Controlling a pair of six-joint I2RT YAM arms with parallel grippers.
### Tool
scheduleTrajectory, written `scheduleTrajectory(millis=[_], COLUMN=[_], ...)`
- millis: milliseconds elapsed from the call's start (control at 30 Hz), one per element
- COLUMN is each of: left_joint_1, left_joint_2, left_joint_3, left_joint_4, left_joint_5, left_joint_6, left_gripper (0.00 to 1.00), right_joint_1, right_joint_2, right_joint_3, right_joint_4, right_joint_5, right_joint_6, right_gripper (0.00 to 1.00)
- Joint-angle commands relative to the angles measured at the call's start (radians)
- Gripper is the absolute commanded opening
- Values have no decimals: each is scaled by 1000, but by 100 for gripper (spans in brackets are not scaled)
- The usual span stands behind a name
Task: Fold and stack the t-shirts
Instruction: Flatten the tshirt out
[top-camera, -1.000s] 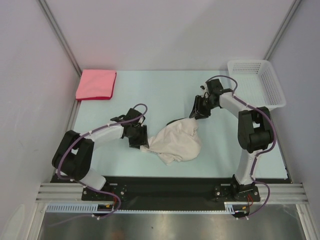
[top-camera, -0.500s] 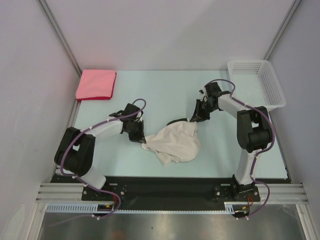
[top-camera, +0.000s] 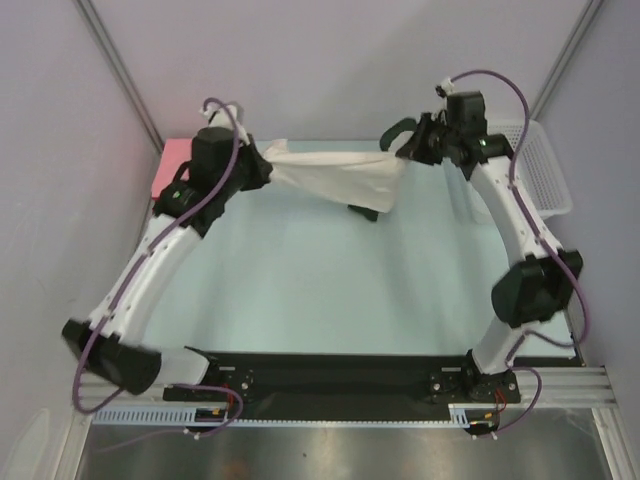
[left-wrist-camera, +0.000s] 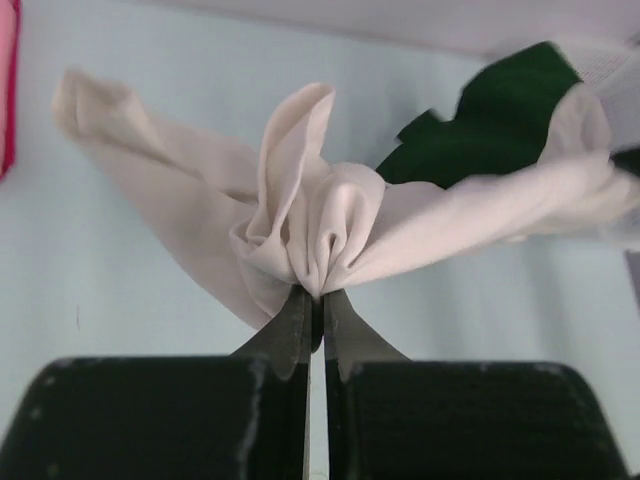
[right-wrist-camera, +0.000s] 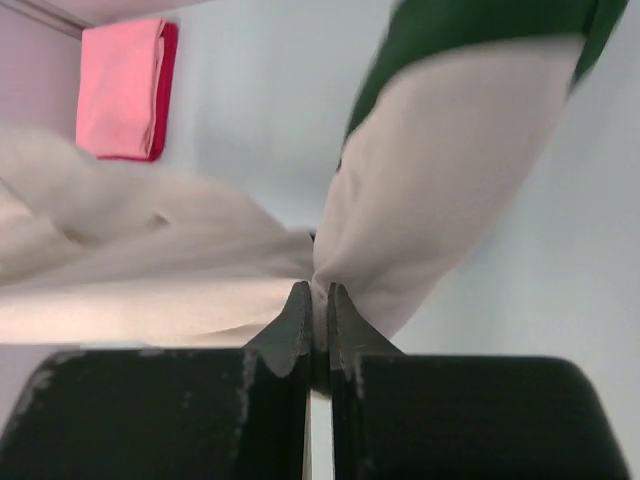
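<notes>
The cream-and-dark-green t-shirt (top-camera: 340, 175) hangs stretched in the air over the far part of the table, held between both grippers. My left gripper (top-camera: 265, 170) is shut on a bunched cream fold (left-wrist-camera: 320, 235) at its left end. My right gripper (top-camera: 405, 150) is shut on cream cloth (right-wrist-camera: 430, 170) at its right end. A dark green part (top-camera: 366, 212) droops below the middle and also shows in the wrist views (left-wrist-camera: 490, 120) (right-wrist-camera: 470, 25). The folded pink-red t-shirt (right-wrist-camera: 125, 85) lies at the far left corner, mostly hidden behind my left arm in the top view (top-camera: 166, 172).
A white mesh basket (top-camera: 548, 175) stands at the far right corner, partly behind my right arm. Grey walls close in the table on the left, back and right. The pale green table top (top-camera: 330, 290) lies below the hanging cloth.
Both grippers have shut on the cream shirt, which lay crumpled mid-table. Both arms have risen and swung to the far side, pulling the shirt out between them.
</notes>
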Motion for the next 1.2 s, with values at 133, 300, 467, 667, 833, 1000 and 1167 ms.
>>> scheduleTrajectory(millis=[133,300,467,667,833,1000,1167], left_joint_1=[7,36,38,38,23,-31,-37], left_joint_2=[-429,-640,-588,-268,4,193,319], left_joint_3=[-416,-699,-676,-599,-489,-291,-180], left_joint_4=[-118,-254,-218,-32,-7,-6,-49], left_joint_5=[-132,-119,-85,122,265,196,73], left_joint_6=[-118,-186,-189,-102,-3,87,18], left_gripper=[49,100,93,81,70,74,70], right_joint_1=[-3,-2,-41,-154,-203,-252,-142], right_joint_2=[-602,-879,-941,-699,-436,-322,-178], right_joint_3=[-731,-1049,-1043,-990,-863,-778,-634], right_joint_4=[-13,-116,-153,-25,-21,-18,-11], right_joint_5=[24,-50,55,169,162,25,100], right_joint_6=[66,97,88,131,68,-13,-41], right_gripper=[52,73,83,72,66,67,71])
